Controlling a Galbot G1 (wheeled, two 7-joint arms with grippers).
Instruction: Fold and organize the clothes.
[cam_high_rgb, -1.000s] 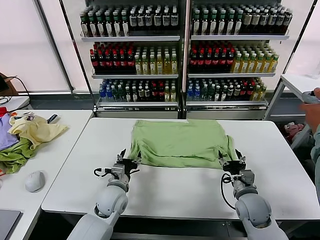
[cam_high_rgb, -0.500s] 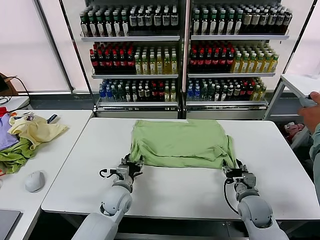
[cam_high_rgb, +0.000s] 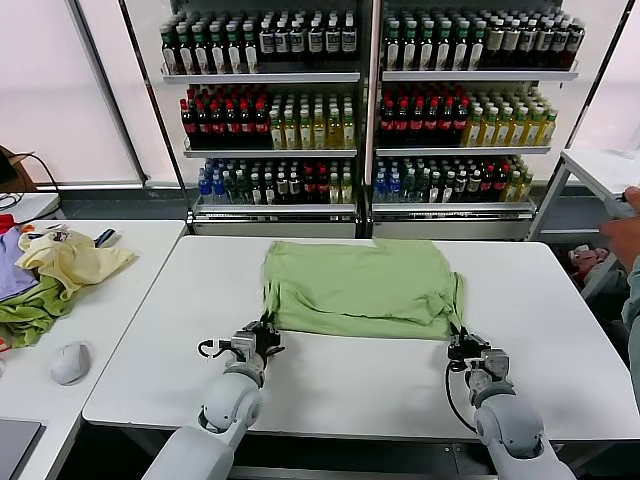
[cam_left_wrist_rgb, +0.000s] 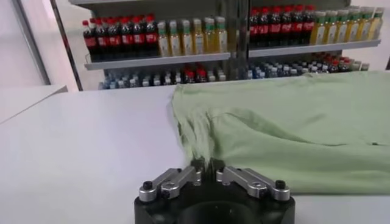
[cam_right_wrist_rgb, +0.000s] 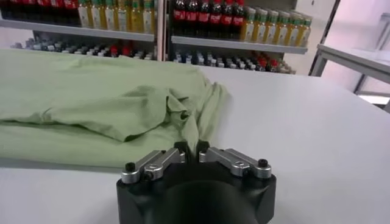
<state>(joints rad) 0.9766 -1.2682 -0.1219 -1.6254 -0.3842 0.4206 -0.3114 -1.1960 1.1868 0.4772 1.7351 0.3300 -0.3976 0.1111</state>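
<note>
The light green shirt (cam_high_rgb: 360, 286) lies spread on the white table (cam_high_rgb: 330, 385), folded over so its print is hidden. My left gripper (cam_high_rgb: 264, 331) is shut on the shirt's near left corner, low at the table. My right gripper (cam_high_rgb: 462, 340) is shut on the near right corner. In the left wrist view the cloth (cam_left_wrist_rgb: 286, 122) runs bunched into my gripper (cam_left_wrist_rgb: 206, 164). In the right wrist view the cloth (cam_right_wrist_rgb: 103, 103) is pinched in my gripper (cam_right_wrist_rgb: 191, 147).
A side table on the left holds a pale yellow garment (cam_high_rgb: 70, 260), darker green cloth (cam_high_rgb: 30, 312) and a mouse (cam_high_rgb: 69, 362). Bottle shelves (cam_high_rgb: 370, 100) stand behind. A person's hand (cam_high_rgb: 622, 230) shows at the right edge.
Both grippers moved down and closed on the shirt's near corners; the shirt lies much as before.
</note>
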